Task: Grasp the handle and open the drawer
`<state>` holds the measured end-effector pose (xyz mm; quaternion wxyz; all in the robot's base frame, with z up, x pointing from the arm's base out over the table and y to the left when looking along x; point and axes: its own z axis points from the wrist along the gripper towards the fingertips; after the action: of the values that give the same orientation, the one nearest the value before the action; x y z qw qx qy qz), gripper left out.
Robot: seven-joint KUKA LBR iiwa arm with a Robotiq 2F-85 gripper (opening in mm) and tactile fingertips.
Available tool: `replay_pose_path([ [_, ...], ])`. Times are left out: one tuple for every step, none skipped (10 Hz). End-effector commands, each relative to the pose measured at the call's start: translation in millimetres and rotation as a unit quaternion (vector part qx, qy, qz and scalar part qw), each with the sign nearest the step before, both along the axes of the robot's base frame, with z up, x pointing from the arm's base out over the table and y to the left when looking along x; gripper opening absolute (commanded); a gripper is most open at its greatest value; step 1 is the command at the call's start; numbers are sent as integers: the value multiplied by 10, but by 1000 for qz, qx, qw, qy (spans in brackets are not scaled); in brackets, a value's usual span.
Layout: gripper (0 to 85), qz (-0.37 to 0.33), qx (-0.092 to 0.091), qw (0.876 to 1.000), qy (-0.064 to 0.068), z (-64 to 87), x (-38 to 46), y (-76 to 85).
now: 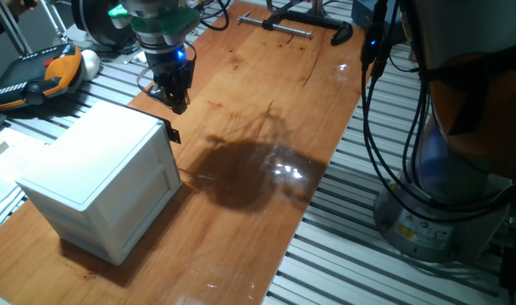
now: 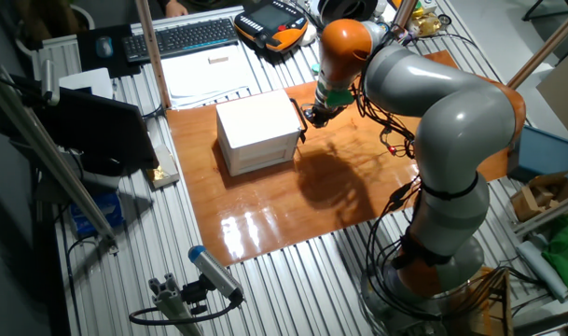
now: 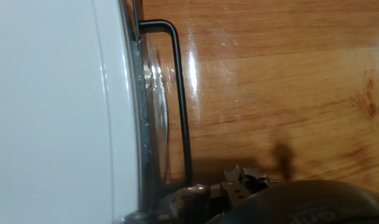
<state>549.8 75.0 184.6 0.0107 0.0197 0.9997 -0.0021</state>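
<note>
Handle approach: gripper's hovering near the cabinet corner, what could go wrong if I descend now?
In the hand view the handle sits off to the side of the gripper, so closing may miss it. The fingers could also strike the cabinet edge. The cabinet seems to sit loose on the table, so pulling may drag it.

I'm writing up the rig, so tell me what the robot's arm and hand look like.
The arm has thick, rounded silver-grey segments with orange bands at the joints, and black cables run along its outside. The hand is small and black, with a blue light glowing just above the fingers and a green light higher up on the wrist.
</note>
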Motion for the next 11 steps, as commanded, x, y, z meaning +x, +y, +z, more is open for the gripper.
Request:
replay_pose_path([
  [7, -3, 0, 1000, 1, 0, 0, 0],
  [7, -9, -6, 1000, 1, 0, 0, 0],
  [7, -11, -12, 1000, 1, 0, 0, 0],
  [7, -21, -8, 1000, -2, 6, 1, 5],
  [7, -23, -8, 1000, 1, 9, -1, -18],
  [7, -18, -5, 1000, 3, 7, 7, -45],
  [7, -16, -1, 1000, 2, 13, 13, -56],
  [7, -15, 0, 1000, 0, 23, 20, -39],
  [7, -16, -1, 1000, -1, 47, 26, -12],
  [7, -18, -10, 1000, -1, 80, 40, 15],
  [7, -15, -12, 1000, -1, 87, 49, 28],
])
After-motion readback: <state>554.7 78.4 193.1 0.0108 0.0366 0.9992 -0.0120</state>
